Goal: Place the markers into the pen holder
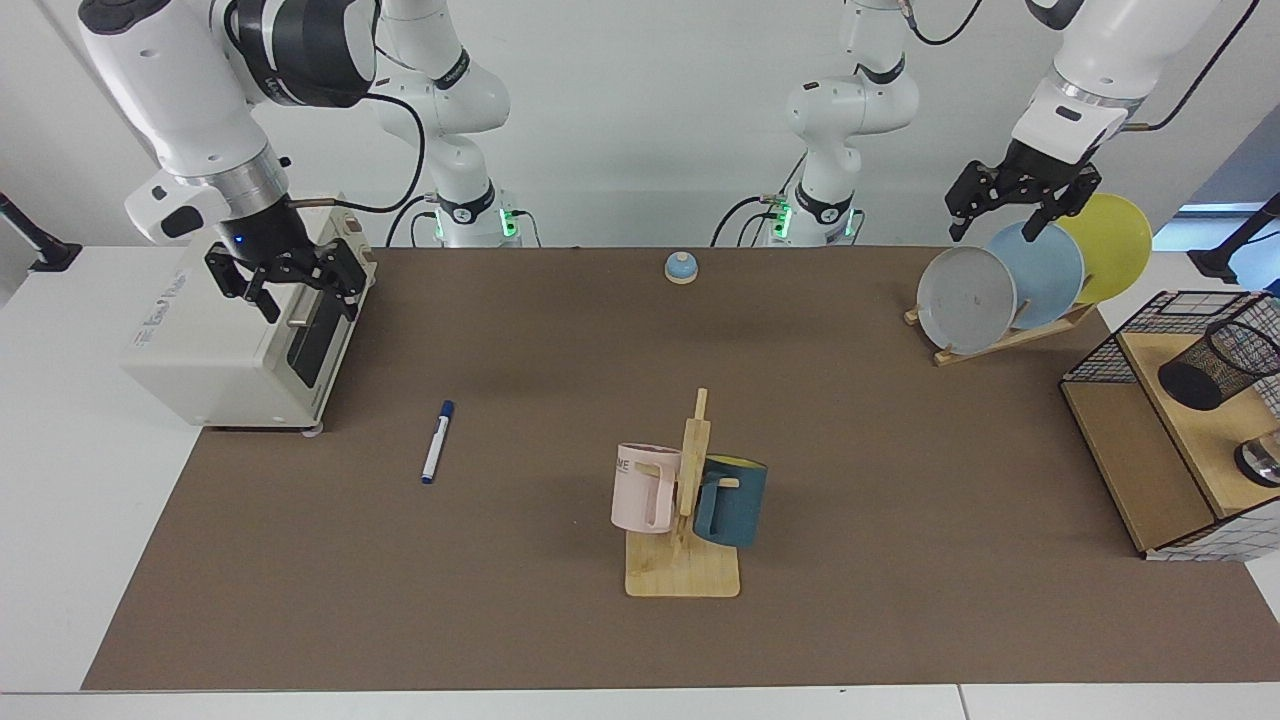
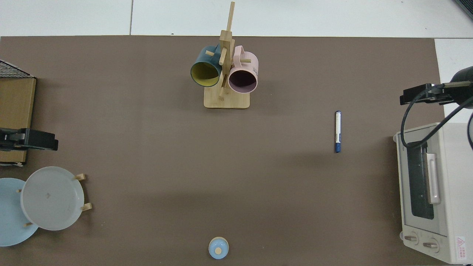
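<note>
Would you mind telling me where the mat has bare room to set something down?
Widest free patch: between the bell, the mug stand and the plate rack. Another lies along the near edge, below the marker. It is crowded by the toaster oven under the right gripper, and by the wire shelf holding the pen holder; the left gripper waits over the plates.

A slim white marker with a dark blue cap lies flat at the frame's left of centre. The black wire-mesh pen holder stands at the far right edge.
</note>
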{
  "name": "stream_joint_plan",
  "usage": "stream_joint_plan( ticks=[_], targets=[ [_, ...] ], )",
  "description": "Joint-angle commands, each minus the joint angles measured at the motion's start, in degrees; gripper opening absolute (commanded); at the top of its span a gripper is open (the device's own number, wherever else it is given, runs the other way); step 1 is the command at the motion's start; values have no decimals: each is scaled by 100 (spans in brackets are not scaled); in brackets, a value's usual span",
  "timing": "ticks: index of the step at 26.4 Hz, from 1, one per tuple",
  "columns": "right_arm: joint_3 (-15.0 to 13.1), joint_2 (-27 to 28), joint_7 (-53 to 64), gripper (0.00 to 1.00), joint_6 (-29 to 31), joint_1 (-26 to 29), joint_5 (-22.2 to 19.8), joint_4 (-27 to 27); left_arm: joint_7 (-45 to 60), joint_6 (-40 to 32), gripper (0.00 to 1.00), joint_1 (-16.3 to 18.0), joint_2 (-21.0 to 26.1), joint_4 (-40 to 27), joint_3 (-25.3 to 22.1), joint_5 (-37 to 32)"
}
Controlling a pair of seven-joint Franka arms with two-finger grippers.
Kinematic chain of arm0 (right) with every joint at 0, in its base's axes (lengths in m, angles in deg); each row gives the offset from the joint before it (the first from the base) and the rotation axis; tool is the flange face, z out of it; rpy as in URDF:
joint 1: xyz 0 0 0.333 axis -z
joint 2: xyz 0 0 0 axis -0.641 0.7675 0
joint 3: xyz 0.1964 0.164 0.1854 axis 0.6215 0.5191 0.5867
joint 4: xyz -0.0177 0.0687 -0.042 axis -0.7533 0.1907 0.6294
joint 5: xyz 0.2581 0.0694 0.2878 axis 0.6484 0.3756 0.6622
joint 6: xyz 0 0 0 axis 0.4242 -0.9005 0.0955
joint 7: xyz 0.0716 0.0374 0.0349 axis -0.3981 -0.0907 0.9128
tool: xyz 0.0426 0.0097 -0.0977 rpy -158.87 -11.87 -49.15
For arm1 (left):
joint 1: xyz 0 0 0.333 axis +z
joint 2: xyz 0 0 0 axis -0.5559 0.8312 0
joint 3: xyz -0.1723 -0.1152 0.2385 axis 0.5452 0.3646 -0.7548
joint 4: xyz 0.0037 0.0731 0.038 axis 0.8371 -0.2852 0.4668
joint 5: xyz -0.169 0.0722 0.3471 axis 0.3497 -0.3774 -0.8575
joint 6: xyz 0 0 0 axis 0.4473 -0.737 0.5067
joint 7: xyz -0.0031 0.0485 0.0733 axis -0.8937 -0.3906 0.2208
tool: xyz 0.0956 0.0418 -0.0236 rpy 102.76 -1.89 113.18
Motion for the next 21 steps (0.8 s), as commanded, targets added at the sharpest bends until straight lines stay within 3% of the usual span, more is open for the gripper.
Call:
stream_joint_plan(
  ticks=[1, 11, 17, 21],
  targets=[
    [62, 299, -119, 100, 68, 34, -78, -289, -49, 58, 100, 40, -66, -44, 10, -43],
    [62, 659, -356, 100, 621, -27, -69, -210, -58, 67, 100, 40, -66, -44, 10, -43],
    [71, 800, -391, 100, 1096, -36, -16, 159, -58, 58, 100, 40, -66, -44, 10, -43],
    [71, 1142, -417, 100, 1236, -62, -60, 203, -58, 58, 100, 40, -66, -44, 10, -43]
  ],
)
